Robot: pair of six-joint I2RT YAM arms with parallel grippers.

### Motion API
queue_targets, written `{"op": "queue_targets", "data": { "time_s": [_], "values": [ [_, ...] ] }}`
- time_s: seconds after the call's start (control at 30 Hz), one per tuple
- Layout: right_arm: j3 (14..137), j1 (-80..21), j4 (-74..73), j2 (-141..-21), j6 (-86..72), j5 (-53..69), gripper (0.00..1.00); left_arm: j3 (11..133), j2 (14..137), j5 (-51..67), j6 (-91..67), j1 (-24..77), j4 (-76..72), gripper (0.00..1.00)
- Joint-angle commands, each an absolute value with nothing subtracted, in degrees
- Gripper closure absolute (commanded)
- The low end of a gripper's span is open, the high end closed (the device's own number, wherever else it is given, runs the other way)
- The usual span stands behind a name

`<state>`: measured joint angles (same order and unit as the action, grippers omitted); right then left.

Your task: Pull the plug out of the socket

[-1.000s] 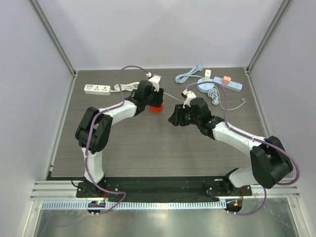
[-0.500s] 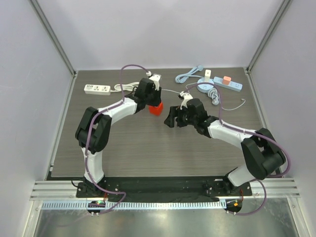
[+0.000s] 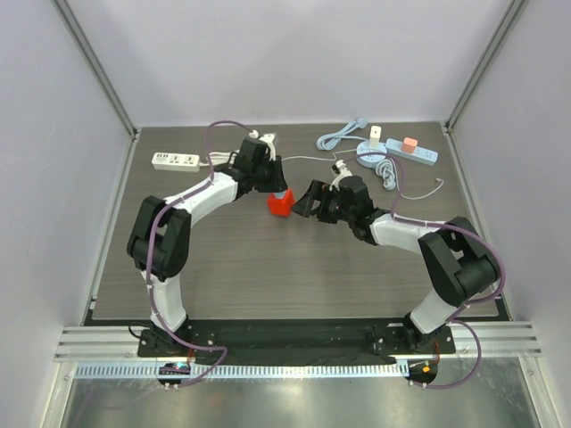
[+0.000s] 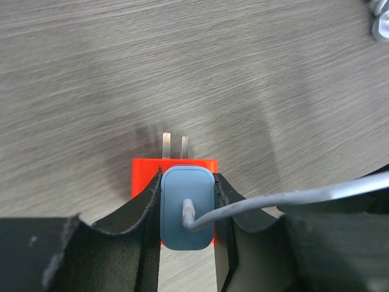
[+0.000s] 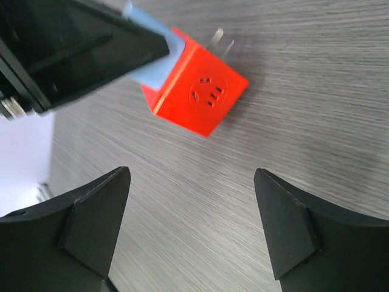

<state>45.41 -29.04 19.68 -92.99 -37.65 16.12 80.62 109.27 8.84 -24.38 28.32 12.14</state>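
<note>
A blue plug (image 4: 186,207) with a grey cable sits in a red cube socket (image 4: 144,176), whose two metal prongs (image 4: 174,145) point away from the left wrist camera. My left gripper (image 4: 188,177) is shut on the plug's two sides. From above, the red socket (image 3: 280,203) lies between my left gripper (image 3: 271,183) and my right gripper (image 3: 302,208). In the right wrist view, the socket (image 5: 197,100) and a strip of the blue plug (image 5: 152,35) show ahead of my right gripper (image 5: 192,175), which is open and holds nothing.
A white power strip (image 3: 175,161) lies at the back left. At the back right are a blue power strip (image 3: 415,152) with an orange plug, a white adapter (image 3: 376,131) and coiled cable (image 3: 376,160). Grey walls enclose the dark wood table (image 3: 268,267).
My left gripper has shut on the plug and shifted the socket slightly nearer. The right gripper has opened wide and moved left, close to the socket.
</note>
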Motion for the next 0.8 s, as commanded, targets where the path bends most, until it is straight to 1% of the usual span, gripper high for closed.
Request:
{"op": "queue_targets", "data": {
  "time_s": [0.0,0.1,0.2,0.43,0.63,0.77],
  "values": [
    [46.2,-28.9,25.9,-93.2,-47.6,12.9,0.11,79.2,104.0,8.5,-28.8,28.4,7.3,1.00],
    [48.8,-28.9,24.2,-94.8,-49.0,11.1,0.11,76.9,102.7,4.5,-29.7,29.2,4.8,1.00],
    [50.6,-28.9,25.5,-97.6,-52.6,13.3,0.11,75.5,101.5,1.7,-31.3,29.6,2.2,1.00],
    [50.5,-29.0,34.2,-102.6,-56.6,16.5,0.20,73.7,99.3,0.5,-32.2,29.9,0.4,1.00],
    [51.4,-29.3,36.4,-105.0,-57.7,17.0,0.23,73.3,99.1,1.8,-32.9,30.1,0.3,1.00],
    [50.9,-29.6,40.7,-106.7,-59.7,18.1,0.24,73.3,99.8,2.1,-33.4,30.5,0.3,1.00]
  ]
}}
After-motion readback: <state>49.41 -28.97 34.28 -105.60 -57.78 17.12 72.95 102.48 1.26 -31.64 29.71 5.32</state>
